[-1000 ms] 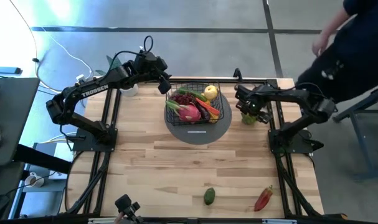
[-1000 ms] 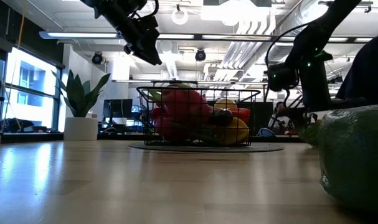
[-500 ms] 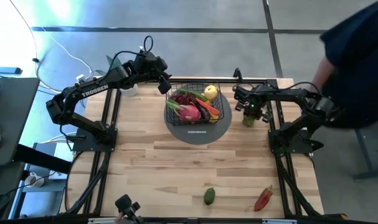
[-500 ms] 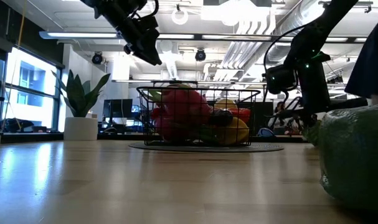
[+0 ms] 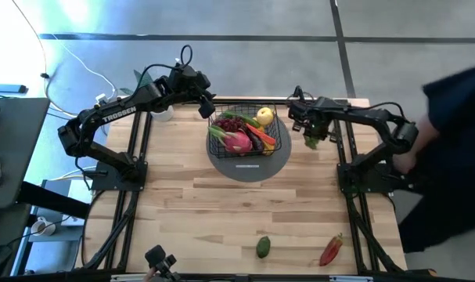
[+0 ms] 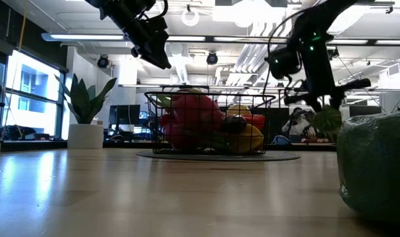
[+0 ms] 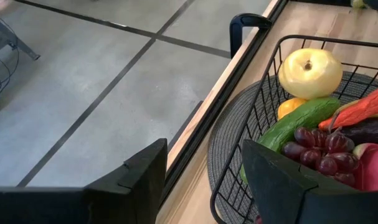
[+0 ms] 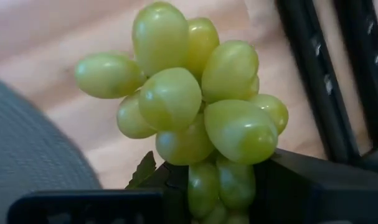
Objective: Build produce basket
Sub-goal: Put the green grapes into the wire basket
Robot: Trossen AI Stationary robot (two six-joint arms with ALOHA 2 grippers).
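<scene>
Green grapes (image 8: 195, 118) hang pinched between the closed fingers of the right gripper (image 5: 310, 135), lifted off the wood just right of the black wire basket (image 5: 275, 124). That basket sits on a round grey mat (image 5: 249, 164) at the far middle of the table (image 5: 221, 211), holding a pink dragon fruit (image 5: 237, 141), a yellow apple (image 5: 264, 117), purple grapes (image 7: 319, 152) and a cucumber (image 7: 301, 121). The left gripper (image 5: 206, 106) hovers over the basket's far left corner, fingers apart, empty. An avocado (image 5: 263, 247) and red chilli (image 5: 331, 251) lie at the near edge.
</scene>
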